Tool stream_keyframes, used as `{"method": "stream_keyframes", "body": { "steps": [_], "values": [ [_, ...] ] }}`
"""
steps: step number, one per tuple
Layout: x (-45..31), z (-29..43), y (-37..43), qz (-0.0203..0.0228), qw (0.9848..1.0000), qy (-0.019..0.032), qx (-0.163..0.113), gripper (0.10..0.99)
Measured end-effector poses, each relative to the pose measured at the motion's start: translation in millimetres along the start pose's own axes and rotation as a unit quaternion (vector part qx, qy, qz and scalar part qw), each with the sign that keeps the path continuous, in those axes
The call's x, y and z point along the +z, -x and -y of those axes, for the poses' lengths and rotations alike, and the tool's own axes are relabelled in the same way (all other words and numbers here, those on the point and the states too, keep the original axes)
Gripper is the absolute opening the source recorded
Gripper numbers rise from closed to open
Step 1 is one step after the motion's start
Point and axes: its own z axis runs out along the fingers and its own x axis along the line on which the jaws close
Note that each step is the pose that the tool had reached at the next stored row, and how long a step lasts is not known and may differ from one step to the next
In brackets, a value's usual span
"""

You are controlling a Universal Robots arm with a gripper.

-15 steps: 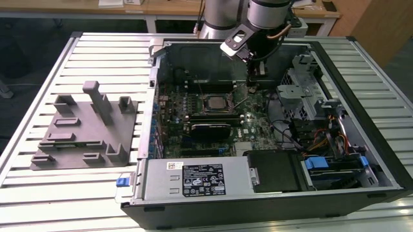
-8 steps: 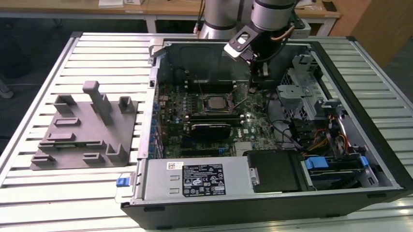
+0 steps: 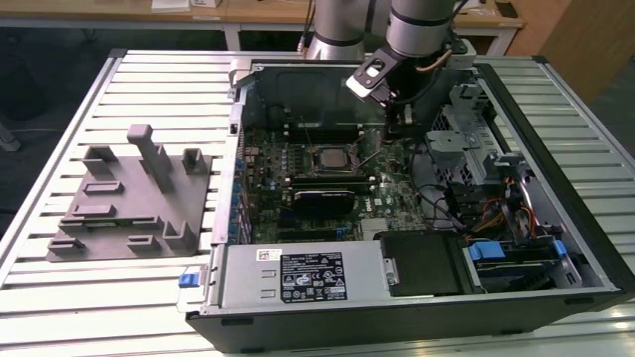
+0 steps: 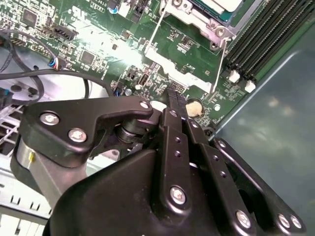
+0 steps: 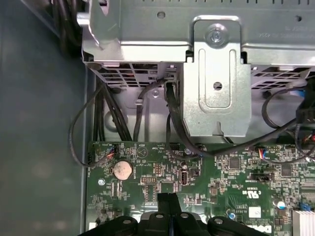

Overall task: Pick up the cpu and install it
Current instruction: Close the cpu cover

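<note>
This is a robotics lab or test workshop. A slatted aluminium bench (image 3: 59, 297) carries an opened desktop computer case (image 3: 397, 331) lying on its side with its motherboard (image 3: 268, 149) exposed. A grey moulded fixture (image 3: 119, 201) sits towards the bench edge on the exterior view's left. An industrial robot arm (image 3: 421, 30) rises at the far edge, and wooden desks (image 3: 268, 11) stand behind.

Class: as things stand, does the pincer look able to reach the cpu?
Likely yes: the pincer hovers above the motherboard beside the cpu, whose top lies uncovered; its jaws are shut, though.
</note>
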Motion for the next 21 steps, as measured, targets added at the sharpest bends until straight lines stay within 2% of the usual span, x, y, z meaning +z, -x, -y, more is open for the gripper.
{"method": "stream_keyframes", "body": {
  "steps": [5,13,17,21],
  "values": [
    [7.2,0.2,0.0,0.0001,1.0,0.0,0.001,0.106],
    [9.4,3.8,0.1,0.0001,1.0,0.0,0.001,0.106],
    [9.2,12.6,0.2,0.0,1.0,0.0,0.001,0.106],
    [8.4,27.7,0.3,0.0001,1.0,-0.0001,0.001,0.106]
  ]
}}
